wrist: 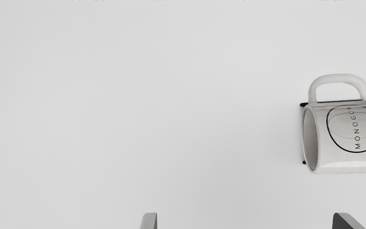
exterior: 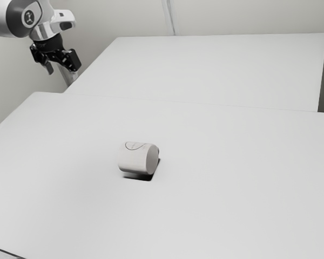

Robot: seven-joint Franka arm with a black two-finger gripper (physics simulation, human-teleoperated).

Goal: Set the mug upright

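White tabletop (exterior: 232, 194), sideways mug (exterior: 136, 159) seemingly well apart from spread fingers (exterior: 74, 61).

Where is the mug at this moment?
The MONOGON mug lies on its side on the white table, near the exterior view's middle, clear of the open end effector.

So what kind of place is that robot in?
Probably a robot lab or practice room. You can see a robot arm, a big white table, and a mug lying on its side, maybe for practice.
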